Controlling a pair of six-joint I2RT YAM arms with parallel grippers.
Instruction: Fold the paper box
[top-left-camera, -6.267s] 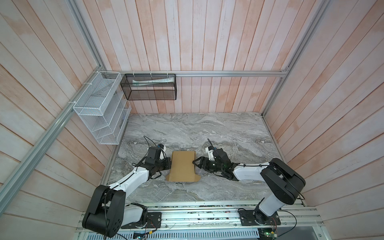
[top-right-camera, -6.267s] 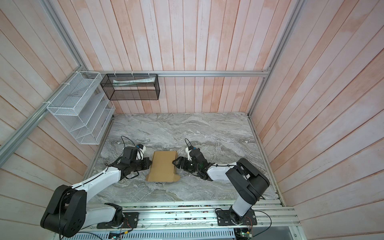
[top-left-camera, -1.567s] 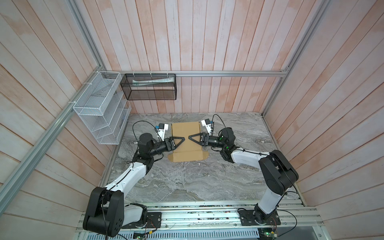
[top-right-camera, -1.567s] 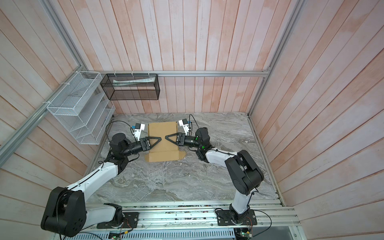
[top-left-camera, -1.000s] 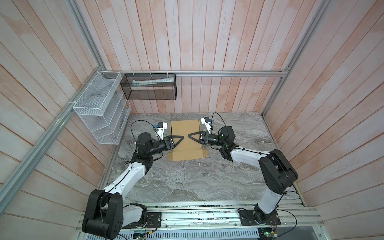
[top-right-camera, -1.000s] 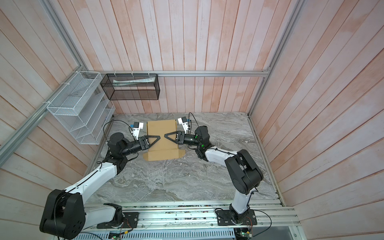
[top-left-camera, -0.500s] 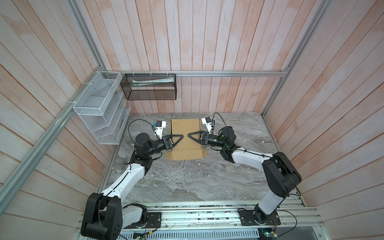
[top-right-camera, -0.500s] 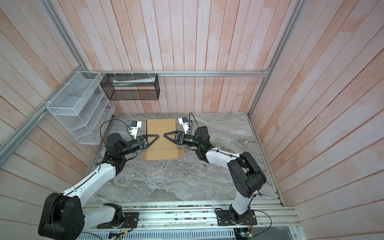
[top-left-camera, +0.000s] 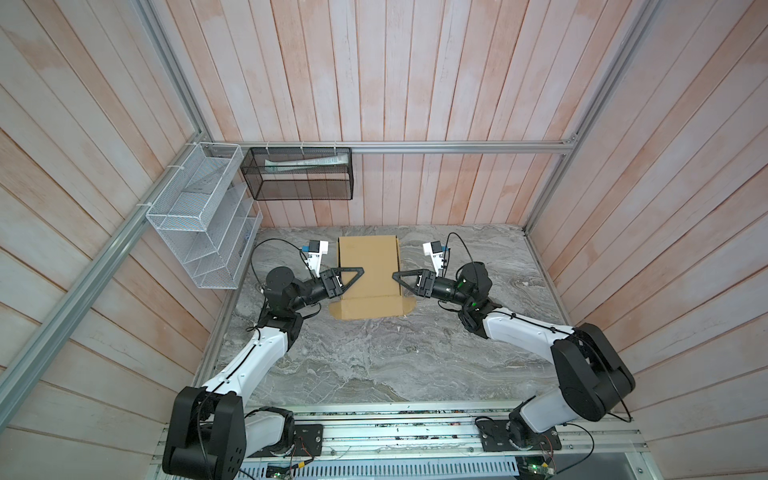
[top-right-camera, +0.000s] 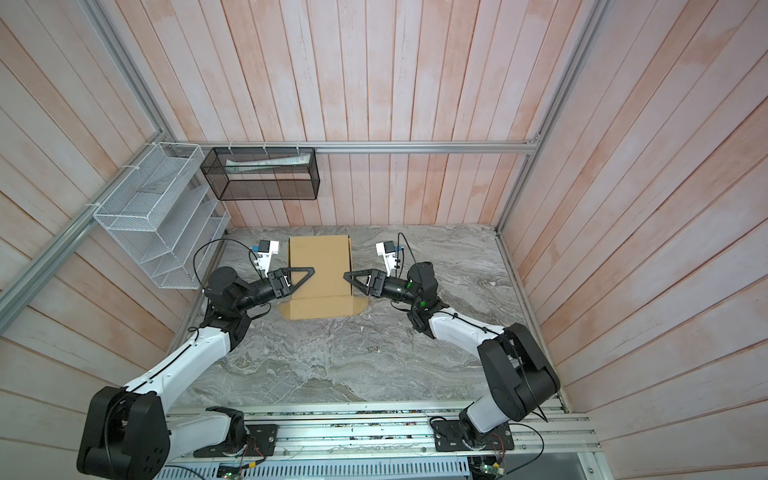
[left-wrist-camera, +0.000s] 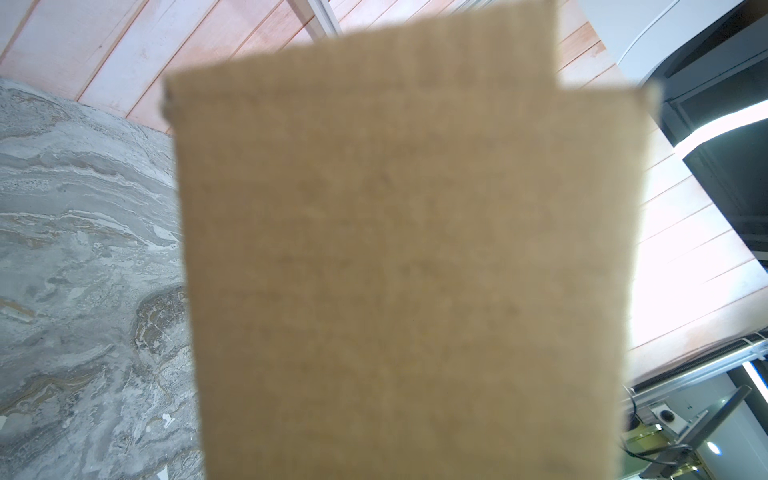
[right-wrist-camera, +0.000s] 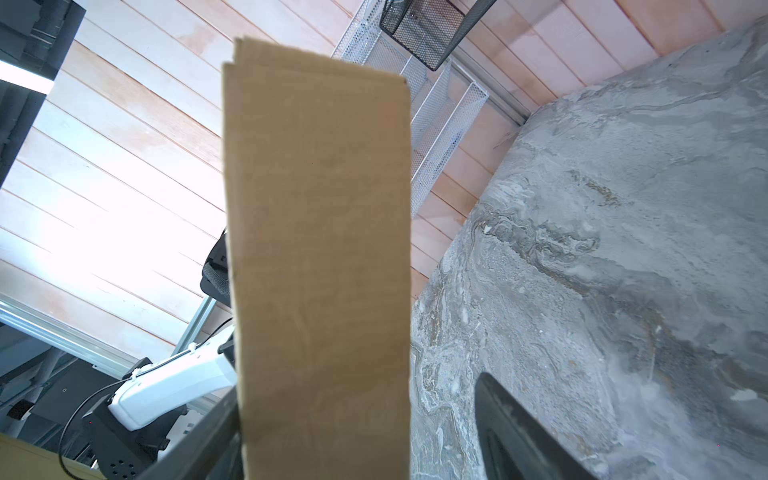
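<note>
The paper box (top-left-camera: 368, 266) is plain brown cardboard, matt and faintly fibrous up close. The bench (top-left-camera: 374, 357) looks like smooth grey veined stone. The walls (top-left-camera: 415, 83) are pale washed wood planks, framed by dull metal rails (top-left-camera: 457, 146). A white wire rack (top-left-camera: 195, 216) and black mesh basket (top-left-camera: 299, 178) are metal.

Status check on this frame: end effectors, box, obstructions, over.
Right end effector open, straddling box side wall. Left end effector at opposite wall, gripping it. Near flap in the air with the box. Nothing in the way.
</note>
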